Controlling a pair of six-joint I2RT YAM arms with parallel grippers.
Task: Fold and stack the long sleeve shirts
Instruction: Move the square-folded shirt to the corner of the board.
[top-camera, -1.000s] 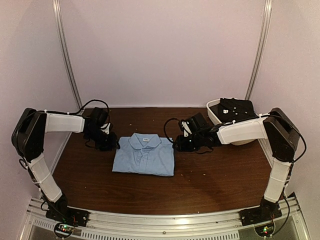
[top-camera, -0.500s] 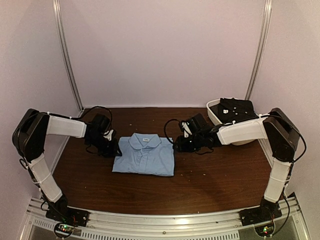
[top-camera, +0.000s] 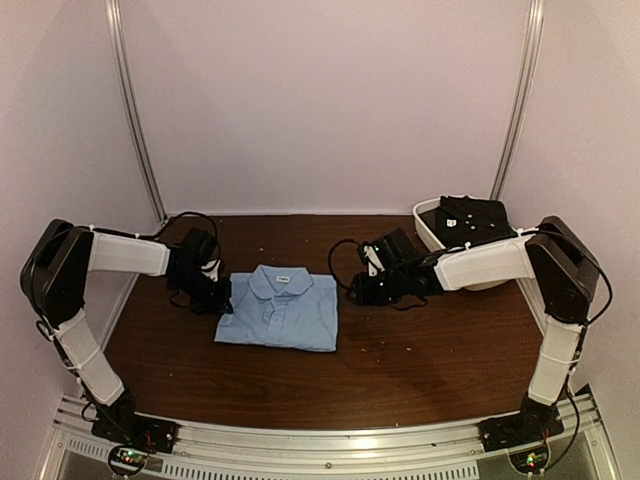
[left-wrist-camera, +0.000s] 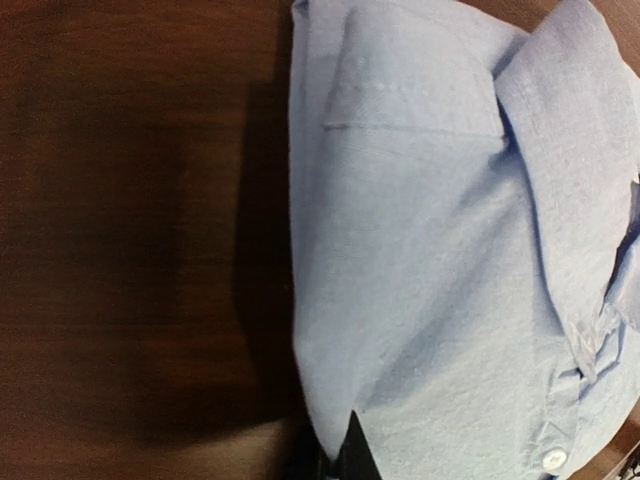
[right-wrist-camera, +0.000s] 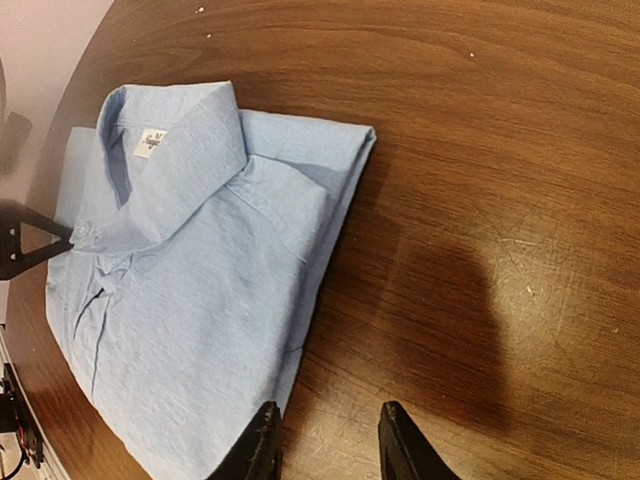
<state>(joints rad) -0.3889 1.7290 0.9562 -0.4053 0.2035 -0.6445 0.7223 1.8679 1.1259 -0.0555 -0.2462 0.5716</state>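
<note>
A folded light blue long sleeve shirt (top-camera: 278, 312) lies collar-up on the brown table (top-camera: 430, 350). My left gripper (top-camera: 222, 298) is at the shirt's left edge, shut on a pinch of its cloth. In the left wrist view the blue shirt (left-wrist-camera: 430, 260) runs down into the closed left gripper (left-wrist-camera: 345, 458). My right gripper (top-camera: 352, 290) stands open just off the shirt's right edge. In the right wrist view the right gripper (right-wrist-camera: 328, 415) has one finger at the hem of the shirt (right-wrist-camera: 190, 290) and bare wood between its tips.
A white oval tub (top-camera: 428, 228) at the back right holds a dark folded garment (top-camera: 475, 218). The right forearm lies across the tub's front. Pale walls with metal rails enclose the table on three sides.
The left gripper has closed on the shirt's left edge. The shirt has slid a little to the left with it. The right gripper has stayed open, almost still.
</note>
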